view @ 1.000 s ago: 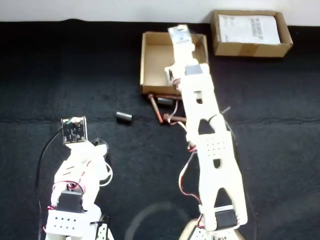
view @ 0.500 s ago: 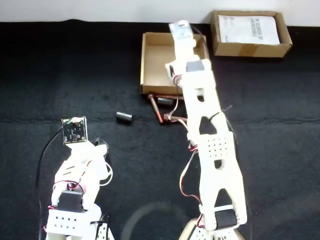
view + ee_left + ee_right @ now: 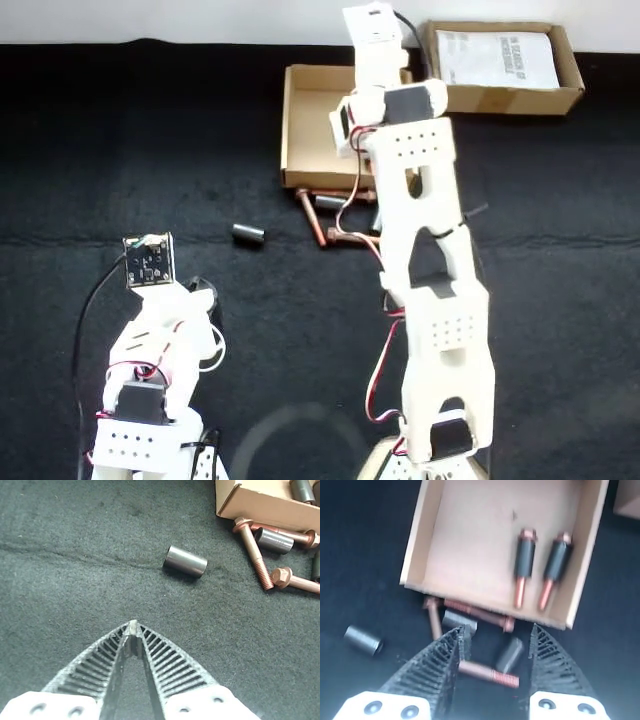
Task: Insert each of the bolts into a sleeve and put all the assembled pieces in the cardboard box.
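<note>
Moved: right arm has risen over the last second.
Right gripper (image 3: 498, 630): spread, empty, above the loose parts.
Left gripper (image 3: 132, 626): pressed together, empty.
Assembled pieces (image 3: 525, 560): two inside cardboard box (image 3: 470, 530).
Loose bolts (image 3: 252, 552), sleeves (image 3: 185, 561): on mat (image 3: 75, 555) outside box.

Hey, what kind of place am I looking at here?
Probably a robotics lab bench or hobby workspace: a small white left arm and right arm sit at a table under black cloth, with loose copper bolts, a dark sleeve and a cardboard box laid out for practice.
</note>
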{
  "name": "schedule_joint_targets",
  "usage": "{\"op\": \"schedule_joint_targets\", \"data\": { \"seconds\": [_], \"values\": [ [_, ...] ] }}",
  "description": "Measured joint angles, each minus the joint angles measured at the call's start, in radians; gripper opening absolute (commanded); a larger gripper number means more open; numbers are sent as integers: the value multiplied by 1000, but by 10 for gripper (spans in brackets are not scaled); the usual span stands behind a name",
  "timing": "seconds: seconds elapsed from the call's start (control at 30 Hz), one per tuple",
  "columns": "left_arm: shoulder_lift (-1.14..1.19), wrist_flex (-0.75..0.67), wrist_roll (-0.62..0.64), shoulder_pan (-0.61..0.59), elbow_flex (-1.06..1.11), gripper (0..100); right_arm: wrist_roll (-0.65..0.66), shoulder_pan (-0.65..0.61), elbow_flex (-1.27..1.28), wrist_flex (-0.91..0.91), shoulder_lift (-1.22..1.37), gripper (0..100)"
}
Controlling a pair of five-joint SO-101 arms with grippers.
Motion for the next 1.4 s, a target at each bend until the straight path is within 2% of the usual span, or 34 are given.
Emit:
{"op": "schedule_joint_targets", "data": {
  "seconds": [0.27,0.7,1.03,1.4],
  "values": [
    [0,0,0,0,0,10,-43,29,43,75,-186,177],
    [-6,12,0,0,0,10,-48,29,809,66,-677,177],
    [-6,14,0,0,0,10,-54,86,1266,-336,-723,177],
    [-6,14,0,0,0,10,-94,86,1521,-758,-723,177]
  ]
}}
